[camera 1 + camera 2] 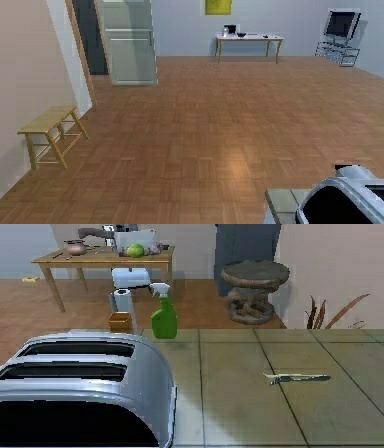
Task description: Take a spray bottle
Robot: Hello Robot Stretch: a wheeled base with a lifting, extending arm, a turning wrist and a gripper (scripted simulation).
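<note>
Spray bottle [164, 316], green, stands upright at the tiled table's [250, 354] far edge, at 1 o'clock of the toaster [85, 384]; long axis vertical, white nozzle toward 9 o'clock. Arm side view adds a knife [297, 378] at 3 o'clock; forward view gives wood floor [200, 120] and a stool [52, 132] at 9 o'clock. Hand state: cannot tell.

The base stands facing out over the open wooden floor [200, 120]; its arm side is turned toward the desk [300, 409], which lies close alongside.
</note>
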